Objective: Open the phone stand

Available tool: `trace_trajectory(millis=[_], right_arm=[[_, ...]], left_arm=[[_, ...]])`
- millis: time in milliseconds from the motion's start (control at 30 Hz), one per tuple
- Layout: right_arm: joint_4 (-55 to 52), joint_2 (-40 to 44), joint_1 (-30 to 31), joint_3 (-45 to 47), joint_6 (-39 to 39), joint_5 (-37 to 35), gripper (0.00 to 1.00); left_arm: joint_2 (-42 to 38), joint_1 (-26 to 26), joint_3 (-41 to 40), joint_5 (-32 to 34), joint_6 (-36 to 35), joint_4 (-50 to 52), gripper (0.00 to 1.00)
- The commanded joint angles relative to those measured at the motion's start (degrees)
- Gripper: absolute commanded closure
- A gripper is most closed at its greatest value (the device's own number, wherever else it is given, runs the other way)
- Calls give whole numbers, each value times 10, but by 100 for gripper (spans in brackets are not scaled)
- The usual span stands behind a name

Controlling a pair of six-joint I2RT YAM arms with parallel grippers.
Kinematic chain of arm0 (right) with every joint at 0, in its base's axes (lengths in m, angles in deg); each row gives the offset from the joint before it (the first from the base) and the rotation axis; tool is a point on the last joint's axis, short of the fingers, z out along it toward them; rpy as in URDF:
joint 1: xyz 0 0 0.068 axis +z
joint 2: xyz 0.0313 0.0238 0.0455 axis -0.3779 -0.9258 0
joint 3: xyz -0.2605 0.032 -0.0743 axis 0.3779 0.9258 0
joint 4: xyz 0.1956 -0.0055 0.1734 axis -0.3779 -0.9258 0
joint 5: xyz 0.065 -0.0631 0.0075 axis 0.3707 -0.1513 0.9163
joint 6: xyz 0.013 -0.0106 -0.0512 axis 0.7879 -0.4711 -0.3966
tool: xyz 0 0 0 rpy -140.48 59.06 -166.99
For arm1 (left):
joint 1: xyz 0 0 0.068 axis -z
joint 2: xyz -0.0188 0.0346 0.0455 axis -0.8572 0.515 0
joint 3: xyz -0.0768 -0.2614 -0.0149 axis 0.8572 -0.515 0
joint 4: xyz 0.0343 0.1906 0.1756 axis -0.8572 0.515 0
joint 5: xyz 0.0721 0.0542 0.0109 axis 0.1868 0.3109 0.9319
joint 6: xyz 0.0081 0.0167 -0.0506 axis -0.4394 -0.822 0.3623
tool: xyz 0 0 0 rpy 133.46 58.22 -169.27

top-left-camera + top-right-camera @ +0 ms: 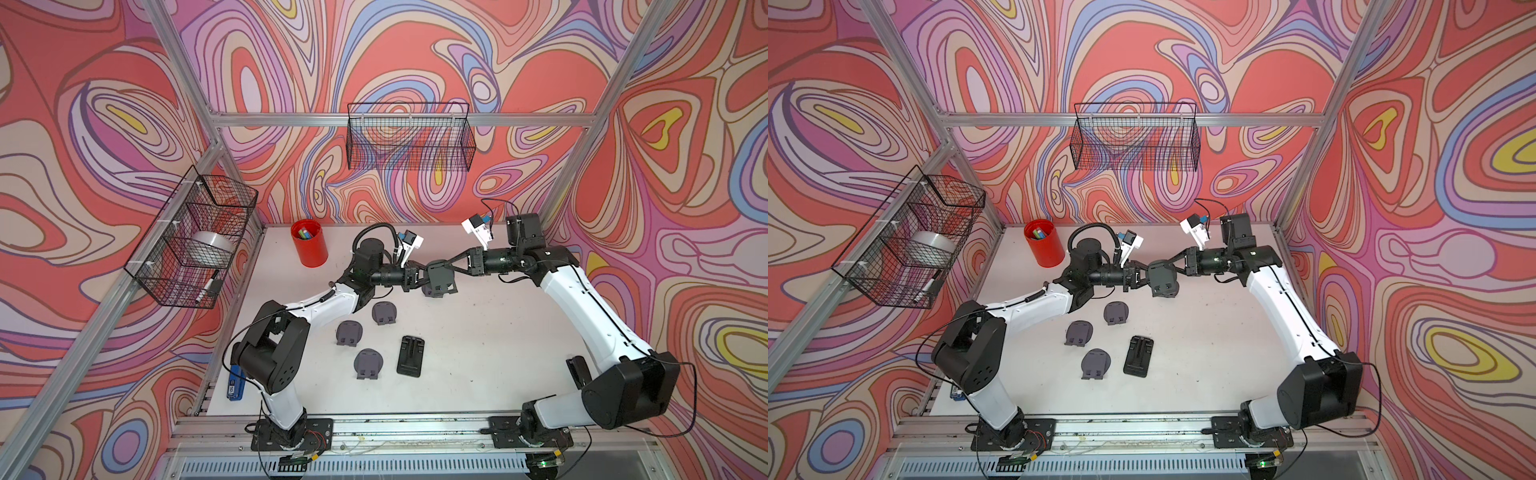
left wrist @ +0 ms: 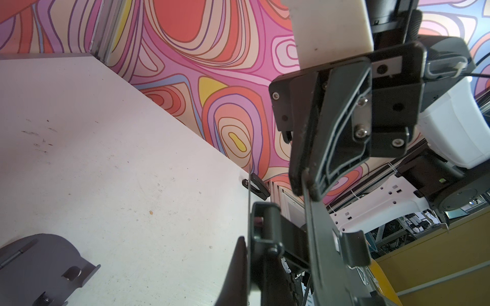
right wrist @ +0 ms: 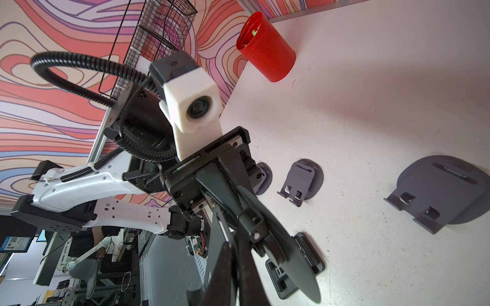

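Over the table (image 1: pixel 498 332), near the middle of its far edge, the phone stand (image 1: pixel 440 275) hung clear between my arms. My left gripper (image 1: pixel 422 279) was clamped tight on one side of it and my right gripper (image 1: pixel 451 262) on the other. If it resisted unfolding, a thin edge could slip free and drop.

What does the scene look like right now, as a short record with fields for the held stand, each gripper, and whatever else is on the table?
Held item: phone stand, above the table, looks partly unfolded
Left gripper: shut on phone stand
Right gripper: shut on phone stand
Lying on table: four grey stands, one black stand
Far left of table: red cup
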Motion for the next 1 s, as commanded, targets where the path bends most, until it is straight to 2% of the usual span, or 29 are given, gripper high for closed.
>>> trace_trajectory(millis=[0, 400, 700, 967], right_arm=[[30, 48, 7, 1, -2, 72, 92], [31, 58, 6, 0, 6, 81, 94], [-5, 40, 7, 1, -11, 74, 84], [-12, 23, 7, -5, -17, 97, 79]], left_arm=[[29, -15, 6, 46, 25, 53, 100], [36, -18, -4, 45, 37, 33, 100], [3, -19, -4, 42, -3, 31, 100], [6, -19, 20, 7, -36, 46, 100]])
